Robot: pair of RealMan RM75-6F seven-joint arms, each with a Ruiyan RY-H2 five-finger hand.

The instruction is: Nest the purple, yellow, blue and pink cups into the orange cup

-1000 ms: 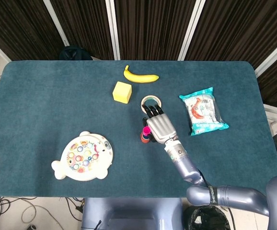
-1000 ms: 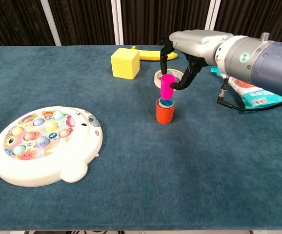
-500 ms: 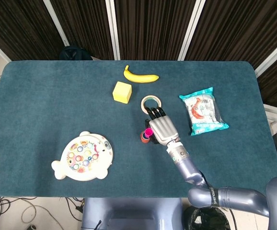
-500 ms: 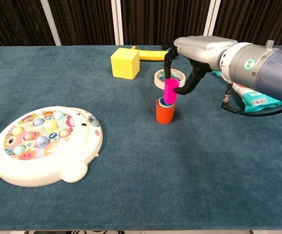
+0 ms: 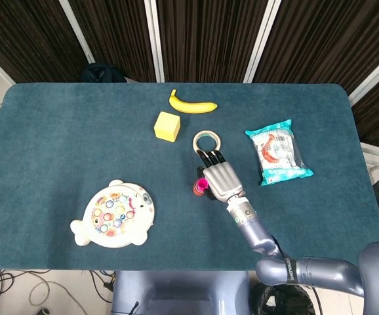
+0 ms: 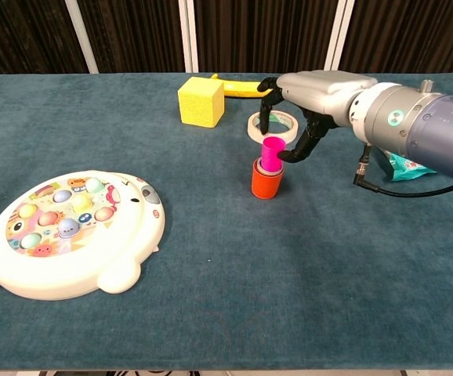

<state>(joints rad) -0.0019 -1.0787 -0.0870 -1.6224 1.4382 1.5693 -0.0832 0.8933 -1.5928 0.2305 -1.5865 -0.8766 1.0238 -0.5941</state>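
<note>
Here the right hand (image 6: pixel 289 129) is pinching the small pink plastic cup (image 6: pixel 272 153), seated partway in the orange plastic cup (image 6: pixel 265 180) mid-bench. Judged best: keeping it upright, pressing straight down, then releasing. The left hand is showing in neither view.

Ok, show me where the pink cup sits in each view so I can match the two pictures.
Head view: the pink cup is just below the middle, at the left edge of the right hand, its open top in plain view.
Chest view: the pink cup is right of centre in the upper half, standing in the orange cup, pinched by the right hand.
Shared landmark: the tape roll just beyond the cups.
</note>
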